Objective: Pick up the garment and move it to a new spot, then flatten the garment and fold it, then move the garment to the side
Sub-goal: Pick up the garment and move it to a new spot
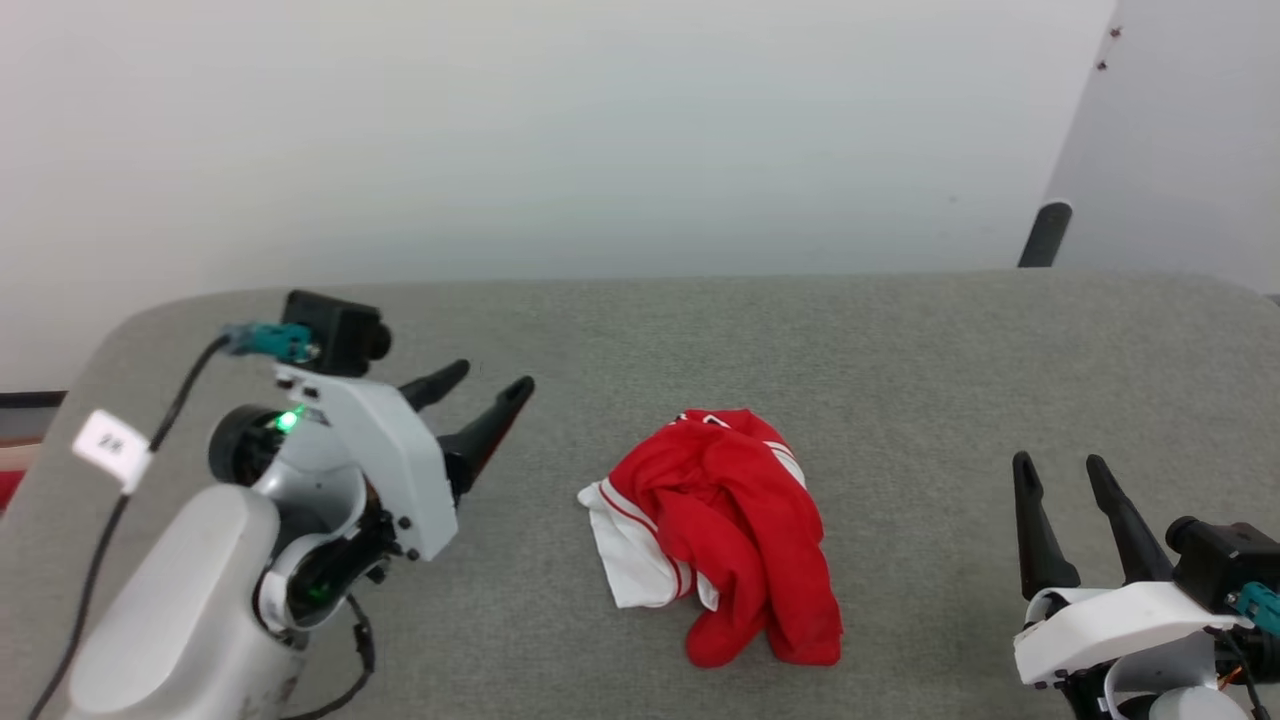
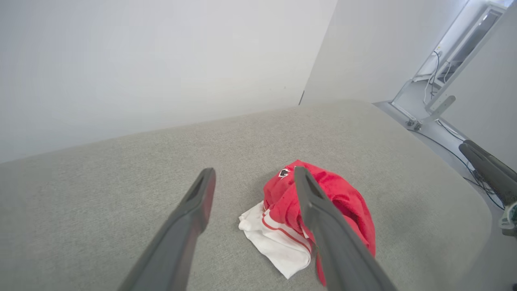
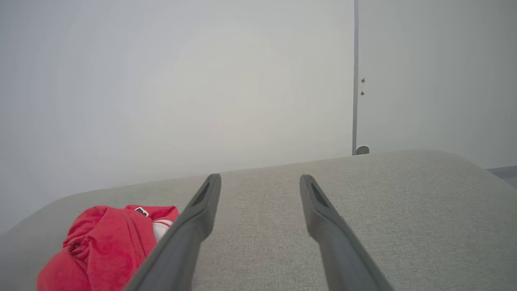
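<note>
Seeing the garment (image 1: 730, 520) lying as a soft crumpled heap just right of lower centre in the head view, resting on the grey woven surface (image 1: 850, 340). Showing mostly red cloth in loose rounded folds, with a smooth white panel (image 1: 630, 560) spilling out at the lower left, edged in thin red-white striped trim. Catching a scrap of black, white-outlined lettering (image 2: 284, 173) at the top of the heap in the left wrist view.

Finding the left gripper (image 1: 493, 377) at middle left of the head view, with two long dark tapered fingers spread wide, holding nothing, pointing up and right, near the heap but apart from it. Finding the right gripper (image 1: 1060, 462) at the lower right, likewise gaping fully and gripping nothing, well apart from the cloth.

Noting a smooth pale arm shell (image 1: 370, 450), a green light (image 1: 288, 420) glowing beside it, and a white tag (image 1: 110, 447) at far left.

Looking past the round-cornered surface to a plain pale wall (image 1: 600, 130) across the upper half, with a dark rounded post (image 1: 1045, 235) at upper right.
</note>
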Robot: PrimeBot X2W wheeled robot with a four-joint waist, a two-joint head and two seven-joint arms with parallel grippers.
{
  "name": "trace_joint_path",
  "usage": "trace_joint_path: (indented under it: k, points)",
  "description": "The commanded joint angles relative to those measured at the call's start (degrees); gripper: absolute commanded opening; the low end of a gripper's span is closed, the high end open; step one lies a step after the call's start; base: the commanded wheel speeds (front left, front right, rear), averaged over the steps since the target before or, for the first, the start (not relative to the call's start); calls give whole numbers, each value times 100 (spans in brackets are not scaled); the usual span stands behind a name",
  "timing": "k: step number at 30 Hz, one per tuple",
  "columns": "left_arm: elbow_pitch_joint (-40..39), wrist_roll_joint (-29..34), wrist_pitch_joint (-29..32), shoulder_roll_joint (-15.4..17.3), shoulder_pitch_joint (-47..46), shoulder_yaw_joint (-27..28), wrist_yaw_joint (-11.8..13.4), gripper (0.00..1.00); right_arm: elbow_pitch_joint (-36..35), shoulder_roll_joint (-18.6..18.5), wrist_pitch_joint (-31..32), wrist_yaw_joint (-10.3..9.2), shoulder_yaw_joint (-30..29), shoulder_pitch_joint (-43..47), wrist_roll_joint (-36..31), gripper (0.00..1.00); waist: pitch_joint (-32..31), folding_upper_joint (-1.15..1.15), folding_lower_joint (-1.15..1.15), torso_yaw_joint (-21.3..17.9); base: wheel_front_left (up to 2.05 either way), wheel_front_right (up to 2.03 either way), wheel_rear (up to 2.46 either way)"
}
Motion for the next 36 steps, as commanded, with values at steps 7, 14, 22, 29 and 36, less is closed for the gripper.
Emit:
trace_joint_path:
  k: [7, 14, 22, 29, 36]
  points:
    - [-168, 382, -921, 237, 371, 204, -32, 100, -111, 1, -47, 2, 102, 160, 18, 100, -150, 0, 0, 259, 0, 0, 0]
    - [-143, 733, -1997, 382, 928, 415, 16, 100, -155, 1, -78, 2, 112, 275, -13, 100, -225, 0, 0, 409, 0, 0, 0]
    - [70, 1011, -3093, 417, 1499, 643, 173, 100, -188, 1, -80, 2, 41, 376, -72, 100, -260, 0, 0, 533, 0, 0, 0]
    - [300, 1042, -3781, 404, 1911, 924, 306, 100, -178, 2, -86, 2, 26, 468, -32, 100, -279, 0, 0, 542, 0, 0, 0]
    - [280, 1064, -3979, 295, 2309, 1254, 384, 100, -154, 2, -104, 2, -20, 497, 8, 100, -281, 0, 0, 539, 0, 0, 0]
